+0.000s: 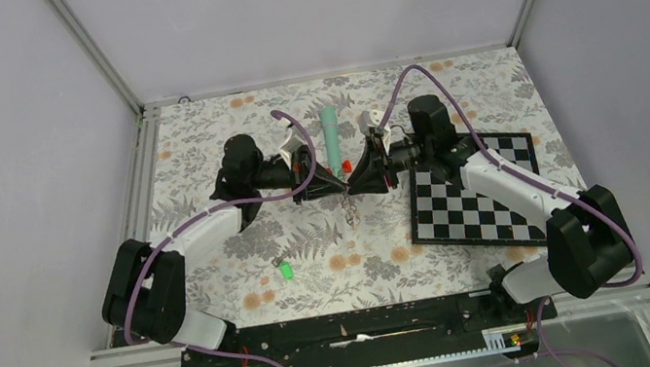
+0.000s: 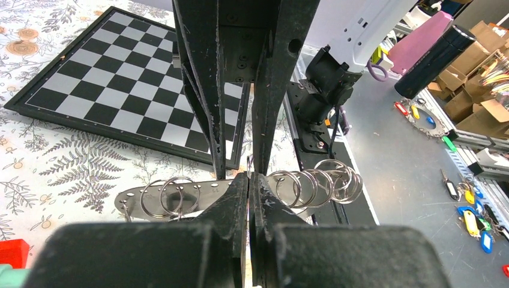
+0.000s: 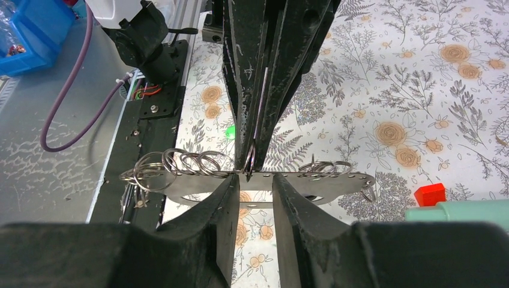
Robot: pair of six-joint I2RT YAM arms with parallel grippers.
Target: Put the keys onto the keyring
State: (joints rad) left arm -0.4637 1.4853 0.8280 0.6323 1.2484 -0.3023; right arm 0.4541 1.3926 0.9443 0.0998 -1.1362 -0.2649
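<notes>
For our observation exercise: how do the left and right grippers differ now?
The left gripper is shut on a wire ring at the edge of the keyring plate; the right gripper has its jaws apart. From above, the left gripper enters from the left, the right gripper from the right. Both meet at that plate.

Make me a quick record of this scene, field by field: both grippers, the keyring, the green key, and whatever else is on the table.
left gripper: shut on the keyring, at mid-table
right gripper: open, fingers apart either side of the keyring's middle, facing the left gripper
keyring: flat metal piece carrying many wire rings, held between the two arms
green key: lying on the table, nearer the left arm, not on the keyring
teal stick: just beyond the grippers
chessboard: flat on the table's right side
</notes>
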